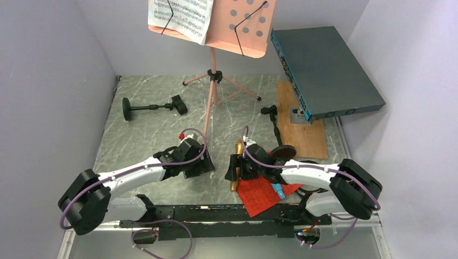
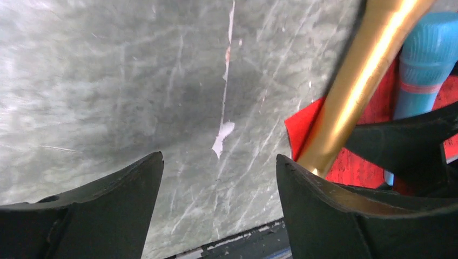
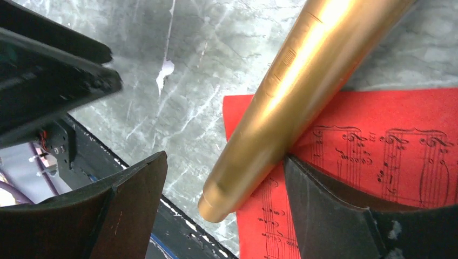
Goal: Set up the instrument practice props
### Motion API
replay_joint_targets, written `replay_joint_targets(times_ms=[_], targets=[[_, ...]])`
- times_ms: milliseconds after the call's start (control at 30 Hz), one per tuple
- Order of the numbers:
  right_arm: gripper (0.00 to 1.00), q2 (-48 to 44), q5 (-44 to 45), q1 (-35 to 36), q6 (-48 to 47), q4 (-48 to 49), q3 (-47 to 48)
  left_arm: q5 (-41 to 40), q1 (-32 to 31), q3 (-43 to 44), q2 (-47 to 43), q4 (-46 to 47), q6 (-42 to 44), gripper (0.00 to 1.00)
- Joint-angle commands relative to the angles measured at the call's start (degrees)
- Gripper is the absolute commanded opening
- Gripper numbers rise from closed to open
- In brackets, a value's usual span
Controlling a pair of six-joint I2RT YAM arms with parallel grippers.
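Gold microphone (image 3: 291, 91): lies slanted, its lower end over the corner of the red page (image 3: 378, 162), at the near middle of the surface (image 1: 151, 140). Not mounted.

Blue microphone (image 2: 426, 59): lies just beside the gold one on the same red page. Not mounted.

Right gripper (image 3: 224, 159): jaws wide apart and straddling the gold microphone. One jaw sits close against it and the other is clear of it, so there is no grip.

Left gripper (image 2: 219, 159): jaws open over bare surface just left of the page, holding nothing.

Music stand (image 1: 246, 27): upright on its tripod legs at the back, with the white page (image 1: 183, 16) clipped on its desk. This part looks done.

First pole (image 1: 148, 108): lies on its side at the back left, well apart from both arms.

Second pole (image 1: 276, 129): near the wooden board (image 1: 302, 127). It appears to lie flat too, its round base partly hidden by the right arm.

Teal box (image 1: 324, 70): leans at the back right.

Judgement: early to middle. Left to do are standing both poles, seating a microphone on each, and probably placing the red page.
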Motion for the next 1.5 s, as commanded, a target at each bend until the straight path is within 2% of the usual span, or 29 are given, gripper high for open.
replay_joint_targets(times_ms=[0, 100, 233, 367, 433, 467, 533, 667, 833, 933, 1067, 1167, 1267, 1400, 1467], targets=[[0.82, 1.1, -0.6, 0.1, -1.6, 2.6, 1.4, 12.0, 0.6, -2.0, 2.3, 9.7, -3.9, 0.79], [0.82, -3.0, 3.7, 0.1, -3.0, -4.1, 2.3, 18.4, 0.4, -3.1, 6.5, 17.6, -7.6, 0.77], [0.83, -7.6, 9.9, -0.1, -4.0, -13.1, 3.2, 22.6, -0.3, -3.4, 13.0, 23.9, -16.6, 0.76], [0.83, -13.5, 12.9, -0.3, -3.7, -19.2, 3.4, 20.9, -3.4, -5.8, 19.2, 34.7, -26.6, 0.71], [0.83, -16.2, 13.8, -0.4, -3.4, -21.3, 3.4, 19.0, -3.9, -7.3, 20.7, 38.2, -29.0, 0.60], [0.83, -17.4, 14.1, -0.5, -3.1, -22.6, 3.5, 17.2, -4.3, -7.8, 20.2, 38.7, -29.1, 0.59], [0.83, -18.5, 13.2, -0.5, -2.7, -23.8, 3.5, 12.2, -4.8, -6.5, 17.0, 30.3, -27.6, 0.64], [0.83, -17.1, 10.2, -0.5, -3.3, -25.8, 3.8, 3.9, -5.2, -6.1, 6.4, 13.7, -28.1, 0.82], [0.79, -9.1, 6.4, 1.3, -3.9, -29.3, 6.1, -4.6, -5.1, -5.5, -3.8, -3.9, -29.0, 0.82], [0.82, -5.2, 14.9, 8.7, -2.3, -33.0, 9.0, -9.8, -5.1, -3.9, -10.3, -12.9, -25.9, 0.83], [0.94, 1.9, 23.1, 15.7, -2.5, -37.2, 14.2, -14.8, -4.8, -1.3, -16.9, -22.1, -23.5, 0.85], [0.97, 7.6, 28.2, 18.7, -2.3, -38.5, 16.6, -15.4, -4.7, -0.4, -20.0, -23.4, -21.0, 0.87], [0.93, 12.1, 34.9, 19.7, -0.6, -40.3, 18.0, -11.6, -4.6, -0.4, -19.4, -20.9, -19.1, 0.89], [0.86, 12.9, 30.8, 19.8, -3.1, -33.8, 16.6, -5.7, -4.5, -0.3, -15.4, -16.1, -17.6, 0.89], [0.77, 11.8, 27.8, 19.2, -3.3, -29.9, 14.5, -3.3, -4.5, -0.5, -13.6, -13.4, -16.7, 0.89]])
